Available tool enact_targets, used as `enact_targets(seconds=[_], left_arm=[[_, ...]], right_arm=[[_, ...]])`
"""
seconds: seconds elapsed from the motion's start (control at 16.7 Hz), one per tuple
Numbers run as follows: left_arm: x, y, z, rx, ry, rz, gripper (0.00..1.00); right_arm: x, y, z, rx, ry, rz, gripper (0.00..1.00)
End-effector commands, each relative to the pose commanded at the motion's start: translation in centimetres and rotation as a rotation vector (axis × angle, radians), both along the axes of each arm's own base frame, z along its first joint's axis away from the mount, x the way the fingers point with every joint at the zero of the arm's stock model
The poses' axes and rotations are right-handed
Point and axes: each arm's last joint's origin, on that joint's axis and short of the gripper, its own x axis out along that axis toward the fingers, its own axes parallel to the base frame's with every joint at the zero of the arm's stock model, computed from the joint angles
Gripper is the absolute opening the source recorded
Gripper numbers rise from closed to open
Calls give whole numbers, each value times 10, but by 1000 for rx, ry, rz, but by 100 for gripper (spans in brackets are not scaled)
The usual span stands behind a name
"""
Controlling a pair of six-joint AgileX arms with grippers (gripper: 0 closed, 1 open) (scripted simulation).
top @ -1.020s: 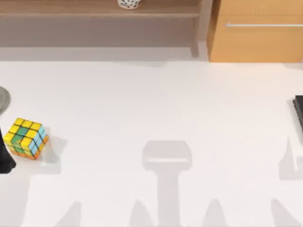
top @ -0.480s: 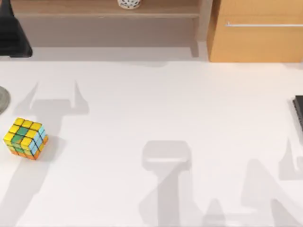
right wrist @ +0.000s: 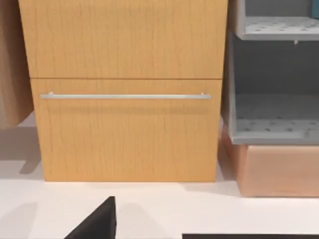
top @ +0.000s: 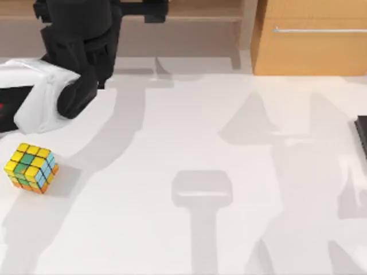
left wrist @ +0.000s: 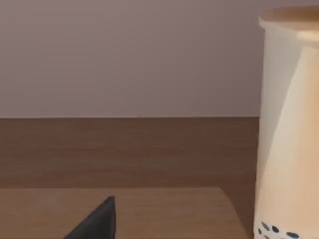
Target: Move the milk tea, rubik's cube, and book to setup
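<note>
The rubik's cube (top: 31, 168), mostly yellow with green, light blue and orange stickers, lies alone on the white table near its left edge. My left arm (top: 74, 51) reaches over the table's back left corner to the wooden shelf (top: 200, 11). In the left wrist view a tall cream cup (left wrist: 289, 124) with blue dots near its base, the milk tea by its look, stands close beside one dark fingertip (left wrist: 97, 221). The book (top: 362, 134) shows as a black edge at the table's right side. One fingertip (right wrist: 97, 221) of my right gripper faces the cabinet.
A wooden drawer cabinet (top: 312, 40) with a metal handle (right wrist: 124, 96) stands at the back right. Next to it is a grey open shelf unit (right wrist: 274, 99). The wooden shelf runs along the back.
My left arm has swung from the table's left edge beside the cube up to the shelf at the back. It now covers a grey disc at the left edge. The cube has not moved.
</note>
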Motion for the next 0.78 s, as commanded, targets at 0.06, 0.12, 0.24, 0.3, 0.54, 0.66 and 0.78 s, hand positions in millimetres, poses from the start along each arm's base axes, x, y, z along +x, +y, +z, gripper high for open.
enact_targets(seconds=[0.06,0.12,0.24,0.3,0.54,0.66,0.78], left_arm=[[10,-14,-7,0,-7,0,100],[18,-26,-14,-2,-17,-1,100],[29,-45,-22,-9,-40,-3,100],[32,-52,-24,-12,-50,-3,100],[34,-57,-25,-16,-59,-4,100],[35,-55,-26,-14,-55,-2,100],[38,-55,-26,-14,-55,-3,100]], right_arm=[[0,0,0,0,0,0,100],[0,0,0,0,0,0,100],[0,0,0,0,0,0,100],[0,0,0,0,0,0,100],[0,0,0,0,0,0,100],[0,0,0,0,0,0,100],[0,0,0,0,0,0,100]])
